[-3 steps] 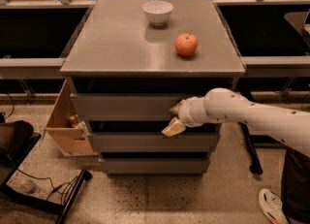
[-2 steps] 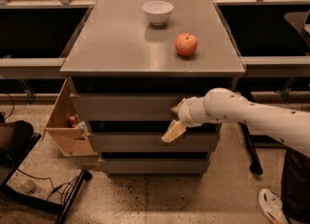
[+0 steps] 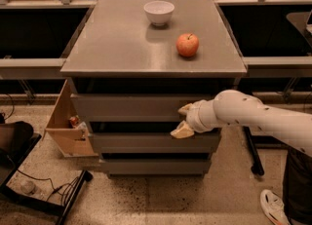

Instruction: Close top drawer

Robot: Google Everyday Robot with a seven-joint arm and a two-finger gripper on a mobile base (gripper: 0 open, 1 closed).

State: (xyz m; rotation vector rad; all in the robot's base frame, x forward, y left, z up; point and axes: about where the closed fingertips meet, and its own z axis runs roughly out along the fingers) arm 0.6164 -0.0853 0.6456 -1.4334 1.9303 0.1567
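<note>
The top drawer (image 3: pixel 126 107) is the uppermost grey front of the cabinet, just under the grey tabletop (image 3: pixel 122 48). A dark gap shows above its front, and its inside is hidden. My gripper (image 3: pixel 184 120) is at the right part of that front, on the end of my white arm, which comes in from the right. Its tan fingers (image 3: pixel 181 130) are spread apart, one at the drawer front's lower edge and one a little higher. It holds nothing.
A white bowl (image 3: pixel 159 12) and a red apple (image 3: pixel 187 45) sit on the tabletop. Two more grey drawer fronts (image 3: pixel 146 141) lie below. A tan wooden box (image 3: pixel 66 126) stands at the cabinet's left. Cables and a black frame (image 3: pixel 44 190) lie on the floor at the left.
My gripper has shifted slightly to the right along the top drawer's front and its fingers have closed partway. The drawer front shows no clear movement.
</note>
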